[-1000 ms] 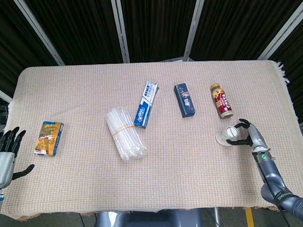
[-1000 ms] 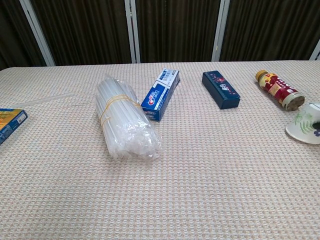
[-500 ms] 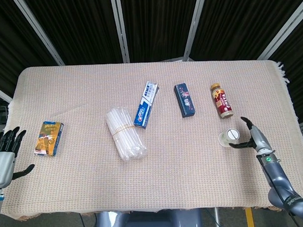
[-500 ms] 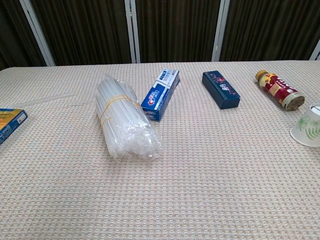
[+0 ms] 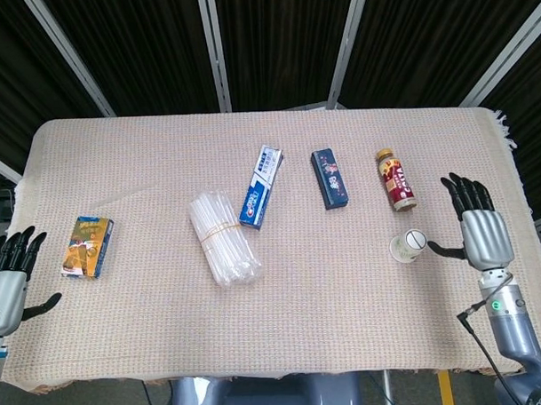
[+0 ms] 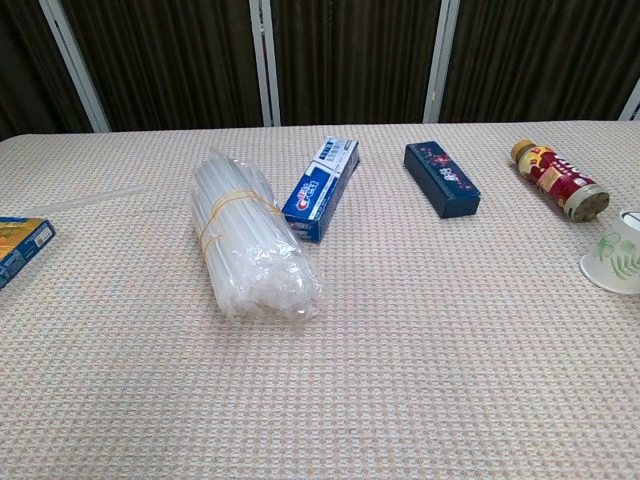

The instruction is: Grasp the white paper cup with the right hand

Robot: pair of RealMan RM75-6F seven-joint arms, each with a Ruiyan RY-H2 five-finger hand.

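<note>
The white paper cup (image 5: 409, 246) with a green leaf print stands upside down on the cloth at the right, and shows at the right edge of the chest view (image 6: 616, 263). My right hand (image 5: 477, 230) hovers just right of it, fingers spread and pointing away, thumb reaching toward the cup without touching. It holds nothing. My left hand (image 5: 8, 274) is at the table's left edge, fingers spread, empty.
A red-labelled bottle (image 5: 394, 179) lies just behind the cup. Further left lie a dark blue box (image 5: 330, 177), a toothpaste box (image 5: 261, 186), a bundle of clear straws (image 5: 223, 239) and a small orange-blue box (image 5: 87, 247). The woven tablecloth (image 5: 327, 307) covers the table.
My right hand let go of the cup and rose, turning its fingers up. The cup settled upright on its rim and shifted slightly right.
</note>
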